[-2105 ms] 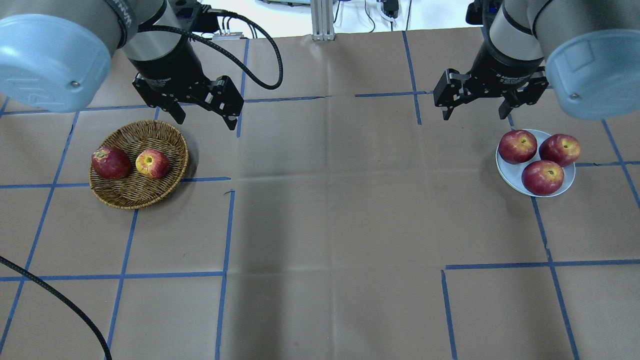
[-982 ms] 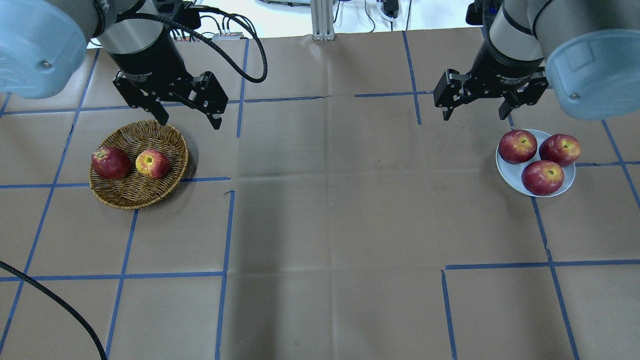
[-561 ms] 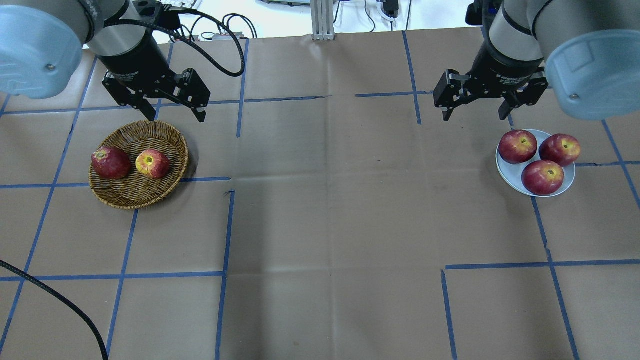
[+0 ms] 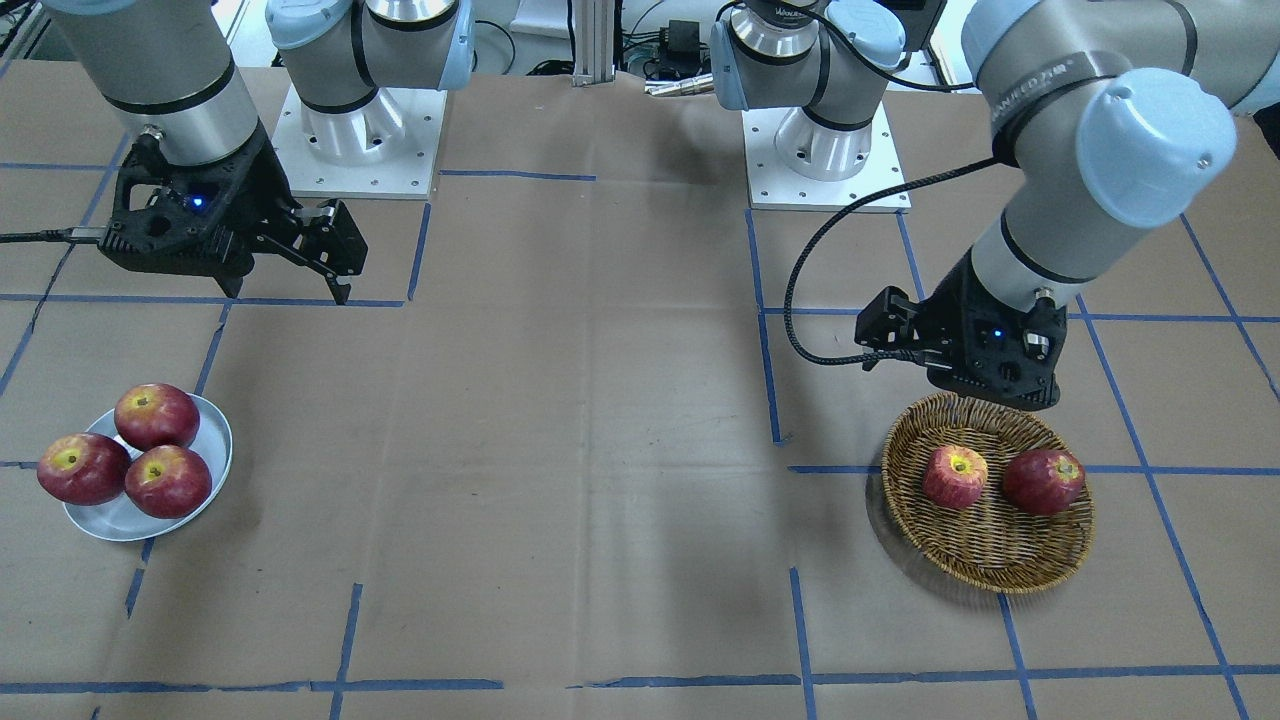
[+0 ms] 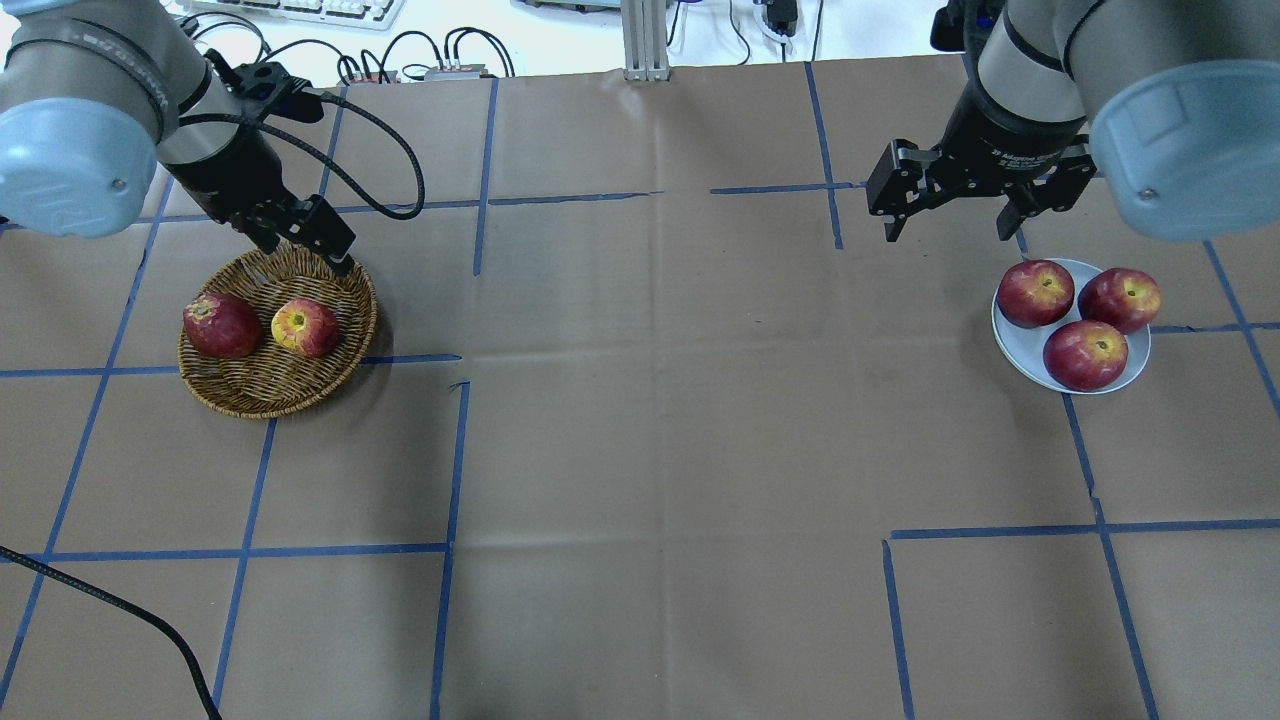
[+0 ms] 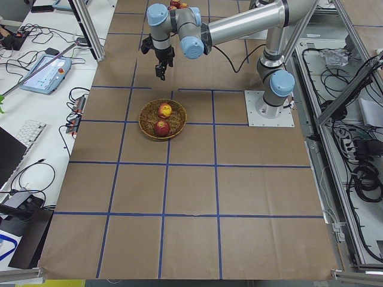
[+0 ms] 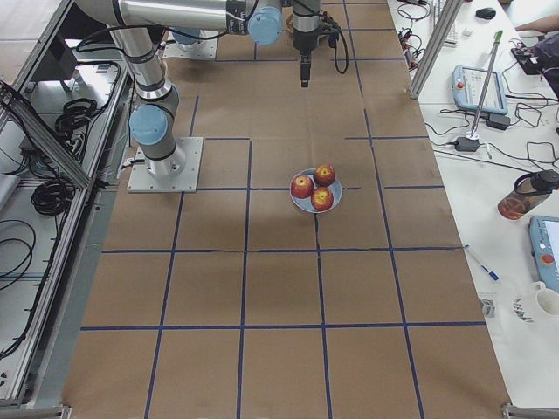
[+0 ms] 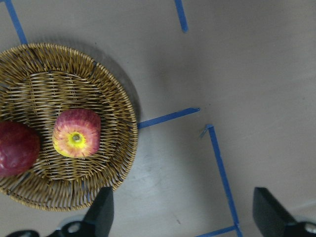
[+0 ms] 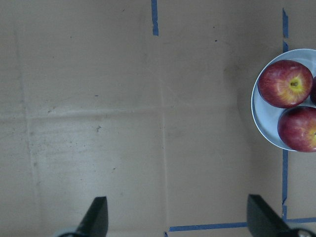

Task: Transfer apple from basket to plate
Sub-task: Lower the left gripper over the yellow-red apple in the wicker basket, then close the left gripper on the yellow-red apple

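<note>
The pinkish-red apple (image 5: 305,328) with a yellow-green hollow lies in the wicker basket (image 5: 280,400), right of a darker red apple (image 5: 221,325). It also shows in the front view (image 4: 955,476) and the left wrist view (image 8: 76,133). My left gripper (image 5: 308,256) is open and empty above the basket's far rim, a little behind the apple; its fingers (image 8: 101,212) show wide apart. The grey-blue plate (image 5: 1020,350) at the right holds three dark red apples. My right gripper (image 5: 947,232) is open and empty, hovering behind and left of the plate (image 9: 261,118).
The brown paper table has blue tape grid lines (image 5: 450,450). A black cable (image 5: 100,590) crosses the front left corner. The left arm's cable (image 5: 400,190) loops behind the basket. The robot bases (image 4: 820,160) stand at the table's front.
My left gripper has moved left and down from beside the basket to over its far rim, and its wrist has turned. The right arm and all apples have not moved.
</note>
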Controlling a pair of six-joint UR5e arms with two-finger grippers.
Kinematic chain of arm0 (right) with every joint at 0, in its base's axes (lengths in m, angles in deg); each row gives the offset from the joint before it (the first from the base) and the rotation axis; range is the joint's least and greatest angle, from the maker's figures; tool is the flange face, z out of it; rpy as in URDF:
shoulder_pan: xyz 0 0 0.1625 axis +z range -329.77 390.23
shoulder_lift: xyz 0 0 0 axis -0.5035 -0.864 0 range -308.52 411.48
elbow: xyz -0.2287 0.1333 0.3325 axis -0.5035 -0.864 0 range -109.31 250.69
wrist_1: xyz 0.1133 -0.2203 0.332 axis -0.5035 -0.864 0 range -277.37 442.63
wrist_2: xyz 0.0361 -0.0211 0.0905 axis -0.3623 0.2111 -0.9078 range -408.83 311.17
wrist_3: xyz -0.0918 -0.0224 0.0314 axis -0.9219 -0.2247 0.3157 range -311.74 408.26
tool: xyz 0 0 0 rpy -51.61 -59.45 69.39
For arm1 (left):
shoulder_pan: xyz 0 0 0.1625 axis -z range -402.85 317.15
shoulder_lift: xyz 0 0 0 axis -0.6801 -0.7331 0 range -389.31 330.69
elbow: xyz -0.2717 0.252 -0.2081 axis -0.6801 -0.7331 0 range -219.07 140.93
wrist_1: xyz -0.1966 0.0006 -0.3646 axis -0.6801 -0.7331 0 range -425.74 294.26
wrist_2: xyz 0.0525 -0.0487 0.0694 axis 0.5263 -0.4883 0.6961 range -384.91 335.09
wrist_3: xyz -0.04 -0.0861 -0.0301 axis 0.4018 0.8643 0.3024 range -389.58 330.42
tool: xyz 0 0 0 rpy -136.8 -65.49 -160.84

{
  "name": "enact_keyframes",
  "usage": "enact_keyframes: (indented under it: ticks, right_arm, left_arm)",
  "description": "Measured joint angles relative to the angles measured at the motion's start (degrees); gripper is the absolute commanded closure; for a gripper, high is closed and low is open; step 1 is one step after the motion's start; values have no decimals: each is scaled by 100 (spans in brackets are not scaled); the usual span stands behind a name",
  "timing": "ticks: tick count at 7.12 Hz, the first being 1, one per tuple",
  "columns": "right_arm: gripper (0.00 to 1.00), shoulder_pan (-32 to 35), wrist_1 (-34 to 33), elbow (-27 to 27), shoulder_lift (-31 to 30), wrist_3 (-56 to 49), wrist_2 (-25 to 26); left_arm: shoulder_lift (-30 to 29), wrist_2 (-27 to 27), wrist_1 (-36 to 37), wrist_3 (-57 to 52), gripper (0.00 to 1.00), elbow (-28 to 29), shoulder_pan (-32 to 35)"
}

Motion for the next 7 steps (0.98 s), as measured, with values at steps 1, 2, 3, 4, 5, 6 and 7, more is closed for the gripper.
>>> enact_keyframes:
  ticks: [1,2,3,4,5,6,7]
  right_arm:
    - [0,1,0,0,0,0,0]
    - [0,1,0,0,0,0,0]
    - [0,1,0,0,0,0,0]
    - [0,1,0,0,0,0,0]
    - [0,1,0,0,0,0,0]
    - [0,1,-2,0,0,0,0]
    - [0,0,-6,0,0,0,-2]
  left_arm:
    - [-157,2,412,-355,1,-163,-202]
    - [-329,5,761,-598,1,-285,-334]
    - [-488,91,1089,-750,1,-396,-412]
    - [-610,300,1407,-814,1,-561,-441]
    - [-693,482,1723,-840,1,-781,-451]
    - [-771,552,1943,-846,1,-948,-455]
    - [-898,572,2076,-848,2,-1013,-461]
